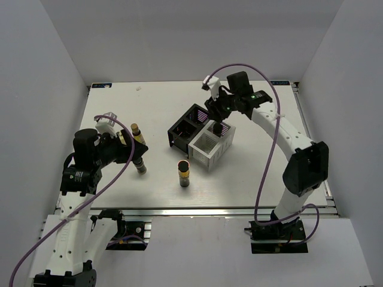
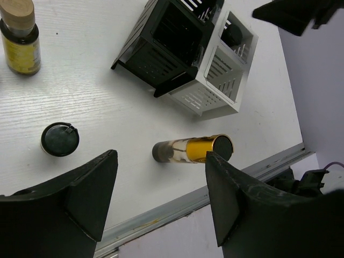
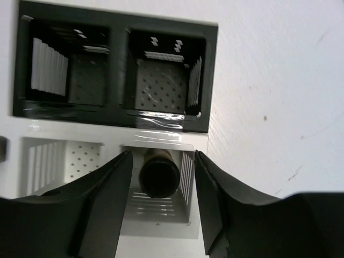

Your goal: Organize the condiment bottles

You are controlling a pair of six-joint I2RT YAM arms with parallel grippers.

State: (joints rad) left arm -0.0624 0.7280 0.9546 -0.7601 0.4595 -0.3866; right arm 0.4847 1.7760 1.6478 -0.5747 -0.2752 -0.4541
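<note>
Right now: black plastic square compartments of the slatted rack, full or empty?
Empty. Right wrist view shows bare perforated floors in both black compartments; one dark-capped bottle stands in a white compartment.

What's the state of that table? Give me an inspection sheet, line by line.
Surface: white table, rack at its centre.
Job's things: one bottle in the rack's white half; yellow bottle upright in front of the rack; dark-capped bottle and tan-capped bottle standing near the left gripper.
Clutter: nothing seen.
Grippers: left gripper open, empty; right gripper open, above the bottle in the rack, clear of it.
Cables: purple cables loop along both arms, away from the bottles.
Surroundings: white walls on three sides.
</note>
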